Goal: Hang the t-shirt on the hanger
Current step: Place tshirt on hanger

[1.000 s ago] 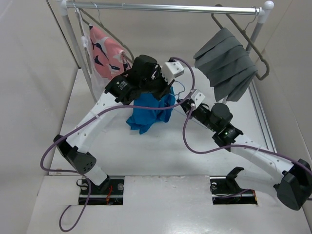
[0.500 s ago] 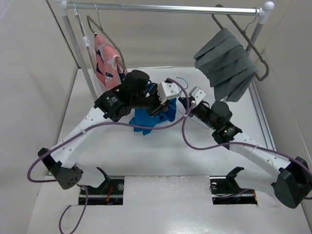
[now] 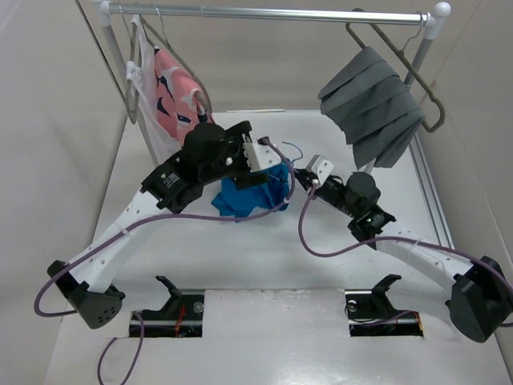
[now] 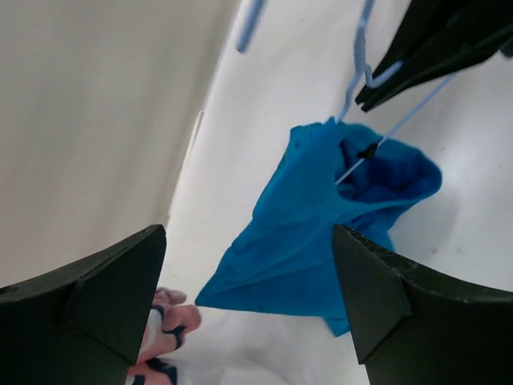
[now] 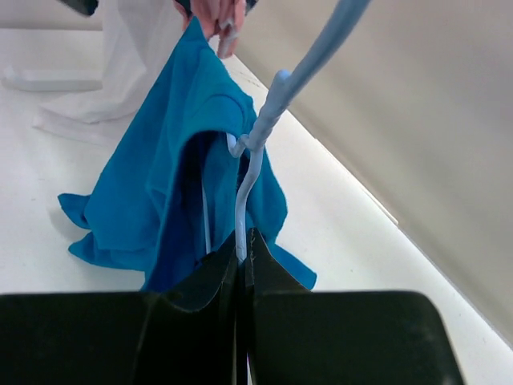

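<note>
The right gripper (image 5: 243, 241) is pinching the hanger (image 5: 272, 100) wire; the left gripper (image 4: 248, 241) is standing spread, gripping nothing. The t-shirt (image 5: 152, 176) is hanging bunched on the hanger above the table's (image 3: 240, 257) middle. The left is best regrasping the loose shoulder, spreading it while the right is steadying.

A white table (image 3: 240, 257) is seen; the t-shirt's (image 3: 248, 192) lower folds are rested on it near the middle, and a clothes rack (image 3: 272, 13) is stood along the far edge.
</note>
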